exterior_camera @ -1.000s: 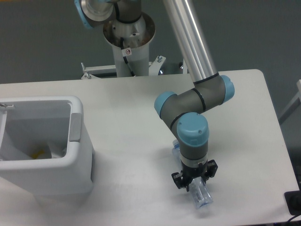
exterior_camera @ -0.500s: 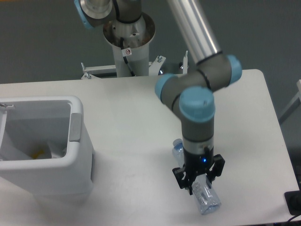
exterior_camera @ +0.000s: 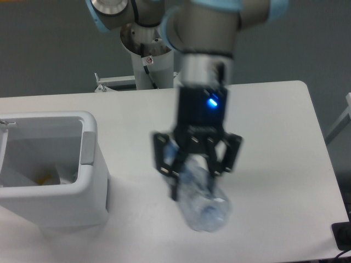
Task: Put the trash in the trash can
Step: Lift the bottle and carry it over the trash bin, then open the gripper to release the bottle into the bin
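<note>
1. One arm is showing here, and its hand [exterior_camera: 196, 164] is hanging well above the white surface [exterior_camera: 274, 120], pretty close to the camera and a bit blurry.
2. The hand is clamping down on one clear plastic bottle [exterior_camera: 202, 203], fingers closed against its sides. The bottle is pointing down and toward the camera, looking tilted, with its lower end sticking out below the fingers. It's up in the air, not touching the surface.
3. One trash can [exterior_camera: 88, 181] is sitting at the left edge of the surface, white and boxy with a thick rim and a grey panel on the side facing the arm. It's well apart from the bottle.
4. Inside the can something whitish with a yellowish bit is lying at the bottom; I can't tell what it is.
</note>
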Controlling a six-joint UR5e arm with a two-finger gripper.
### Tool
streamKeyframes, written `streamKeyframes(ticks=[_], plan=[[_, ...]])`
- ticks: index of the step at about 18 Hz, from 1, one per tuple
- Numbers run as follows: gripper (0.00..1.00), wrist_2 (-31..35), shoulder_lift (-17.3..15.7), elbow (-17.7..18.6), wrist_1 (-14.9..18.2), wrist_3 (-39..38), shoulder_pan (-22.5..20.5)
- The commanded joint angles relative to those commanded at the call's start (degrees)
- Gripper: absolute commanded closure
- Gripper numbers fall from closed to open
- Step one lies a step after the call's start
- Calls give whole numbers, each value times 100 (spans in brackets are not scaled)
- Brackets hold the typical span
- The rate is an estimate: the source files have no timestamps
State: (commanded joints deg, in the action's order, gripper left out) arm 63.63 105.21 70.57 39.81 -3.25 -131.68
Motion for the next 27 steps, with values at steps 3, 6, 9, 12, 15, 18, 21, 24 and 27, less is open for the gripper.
streamKeyframes(ticks=[3, 6, 9, 12, 15, 18, 21, 24, 27], plan=[[39, 18, -97, 184, 0, 0, 598], [39, 18, -220, 517, 9, 17, 993], [39, 44, -343, 948, 9, 52, 1144], [39, 27, -142, 1099, 0, 61, 1223], [39, 27, 34, 1055, -9, 201, 1311], [15, 35, 8, 1072, -9, 219, 1311], [0, 62, -167, 1116, 0, 413, 1276], [0, 649, -282, 1055, 0, 413, 1023], [0, 956, -352, 915, 18, 378, 636]])
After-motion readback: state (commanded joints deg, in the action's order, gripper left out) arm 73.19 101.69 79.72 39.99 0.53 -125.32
